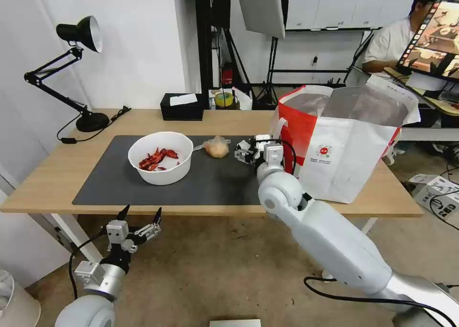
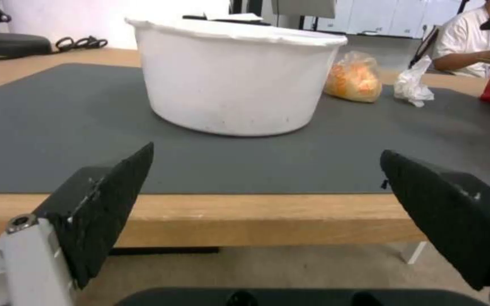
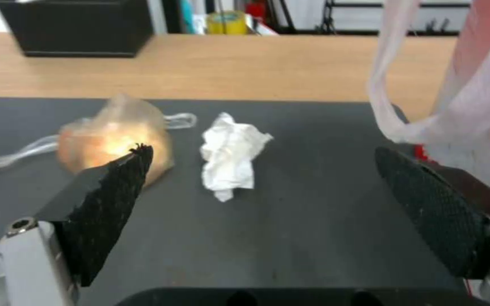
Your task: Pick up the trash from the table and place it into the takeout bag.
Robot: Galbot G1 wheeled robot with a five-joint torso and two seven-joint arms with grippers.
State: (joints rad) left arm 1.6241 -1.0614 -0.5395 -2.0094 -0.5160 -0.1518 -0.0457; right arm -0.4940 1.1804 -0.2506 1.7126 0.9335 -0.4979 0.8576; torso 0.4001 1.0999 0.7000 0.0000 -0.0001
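Observation:
On the table (image 1: 48, 183), a dark mat (image 1: 110, 183) carries the trash. A white bowl (image 1: 160, 157) (image 2: 234, 80) holds red shells. A small clear bag of yellowish stuff (image 1: 217, 147) (image 3: 115, 140) lies to its right. A crumpled white tissue (image 3: 231, 161) (image 2: 412, 85) rests between that bag and the takeout bag (image 1: 344, 140). The takeout bag stands open at the table's right end and shows its foil lining. My right gripper (image 1: 246, 151) (image 3: 262, 151) is open just above the mat, close in front of the tissue. My left gripper (image 1: 142, 210) (image 2: 268, 151) is open below the table's front edge, facing the bowl.
A black tissue box (image 1: 181, 107) sits at the table's back edge, and a yellow tape roll is behind the table. A black desk lamp (image 1: 81, 78) stands at the back left with its cord trailing. The takeout bag's white handle (image 3: 392, 106) hangs near my right gripper.

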